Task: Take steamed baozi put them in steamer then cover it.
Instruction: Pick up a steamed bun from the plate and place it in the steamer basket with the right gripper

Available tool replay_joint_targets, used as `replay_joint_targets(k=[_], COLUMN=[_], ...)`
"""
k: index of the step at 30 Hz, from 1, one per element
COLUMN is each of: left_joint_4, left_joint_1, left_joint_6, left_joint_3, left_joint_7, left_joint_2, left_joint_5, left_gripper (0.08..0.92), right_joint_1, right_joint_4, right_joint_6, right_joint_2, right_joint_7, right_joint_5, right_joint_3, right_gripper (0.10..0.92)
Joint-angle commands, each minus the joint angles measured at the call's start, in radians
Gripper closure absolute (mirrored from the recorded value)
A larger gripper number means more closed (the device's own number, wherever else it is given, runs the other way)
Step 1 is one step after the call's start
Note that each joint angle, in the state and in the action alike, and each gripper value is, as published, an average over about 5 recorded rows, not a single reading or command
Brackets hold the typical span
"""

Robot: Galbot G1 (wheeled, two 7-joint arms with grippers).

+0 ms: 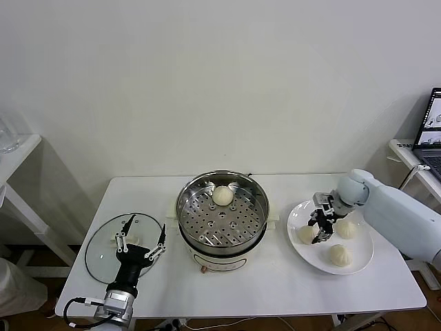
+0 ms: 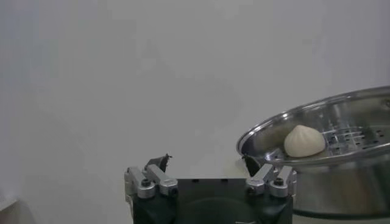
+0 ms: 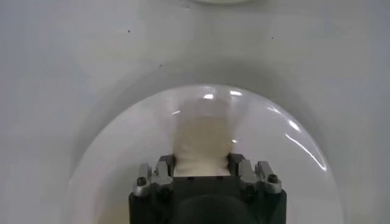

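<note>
The right hand point(image 1: 322, 222) is closing on a baozi point(image 1: 307, 234) at the near-left side of the plate point(image 1: 362, 265), its fingers pinching the bun's two sides; the wrist view is showing the dough point(image 3: 201, 148) filling the gap between them. Two more buns point(image 1: 346, 229) point(image 1: 339, 255) are sitting on the plate, close by but apart. A fourth bun point(image 1: 222, 196) is already lying on the perforated floor at the back of the steamer point(image 1: 256, 222). The left hand point(image 1: 141, 242) is idling wide open and empty above the glass lid point(image 1: 96, 258) at the table's left.

The bun is looking light, soft and easily dented, probably a bit tacky against the plate, so a gentle hold across its widest part, low on the dome, is likely serving best.

The table point(image 1: 275, 289) is white, flat and smooth, standing against a plain white wall; a laptop point(image 1: 432, 134) is sitting on a side shelf to the right.
</note>
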Motion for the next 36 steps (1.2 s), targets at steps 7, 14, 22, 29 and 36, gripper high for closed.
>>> replay_joint_targets(k=[7, 14, 22, 29, 36], left_joint_4=[0.006, -0.009, -0.011, -0.030, -0.056], left_joint_1=[-0.010, -0.008, 0.000, 0.032, 0.053], left_joint_6=[0.002, 0.000, -0.007, -0.041, -0.053], left_joint_3=[0.006, 0.004, -0.002, -0.034, -0.063], left_joint_7=[0.003, 0.005, 0.006, 0.000, -0.004], left_joint_2=[0.011, 0.025, 0.033, 0.037, 0.036], left_joint_5=[-0.002, -0.005, -0.006, -0.008, -0.014], left_gripper=[0.177, 0.177, 0.177, 0.177, 0.177], right_joint_1=[0.764, 0.974, 0.956, 0.816, 0.657], right_joint_4=[0.410, 0.501, 0.431, 0.289, 0.133], right_joint_6=[-0.175, -0.290, -0.341, -0.358, -0.382], right_joint_2=[-0.167, -0.021, 0.267, 0.457, 0.581], right_joint_7=[-0.007, 0.032, 0.067, 0.081, 0.084], right_joint_5=[0.455, 0.644, 0.733, 0.702, 0.604], right_joint_3=[-0.573, -0.686, -0.665, -0.622, -0.591], right_gripper=[0.414, 0.412, 0.388, 0.389, 0.389])
